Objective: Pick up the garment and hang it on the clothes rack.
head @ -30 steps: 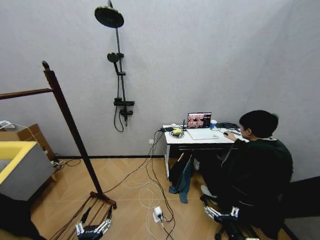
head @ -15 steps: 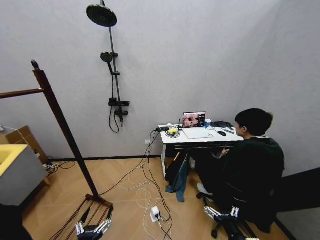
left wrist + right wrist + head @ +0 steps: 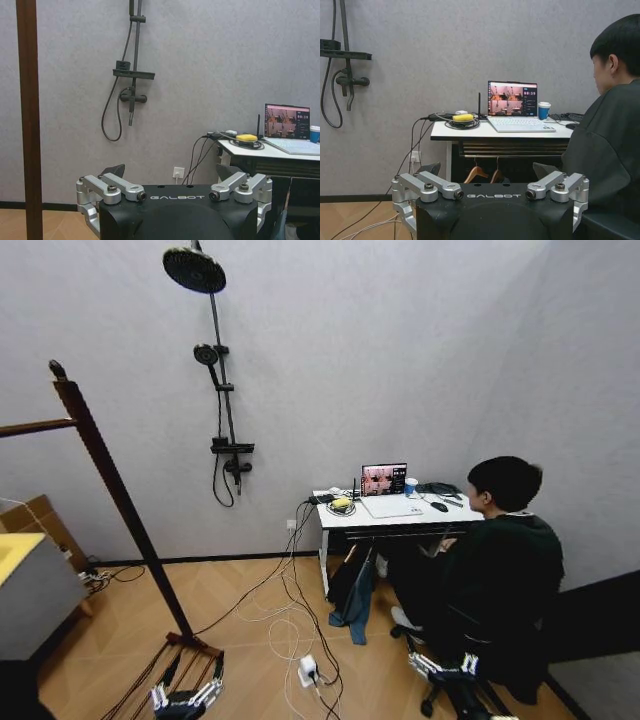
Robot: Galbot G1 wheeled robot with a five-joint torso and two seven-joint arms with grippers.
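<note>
The whole head view has slid left since a second ago, so the camera has turned right, not the room. The tall dark reddish-brown wooden clothes rack [image 3: 110, 490] with its knob-topped post now stands at the far left, its base just above the left gripper [image 3: 186, 699], which hangs low with jaws spread wide and empty. The right gripper [image 3: 445, 668] sits low too, also wide open, in front of a seated person by the white desk [image 3: 395, 515].

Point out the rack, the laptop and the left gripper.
rack [image 3: 110, 480], head view, on its slanted post.
laptop [image 3: 384, 480], head view, on its screen.
left gripper [image 3: 187, 698], head view, between its fingertips.
</note>
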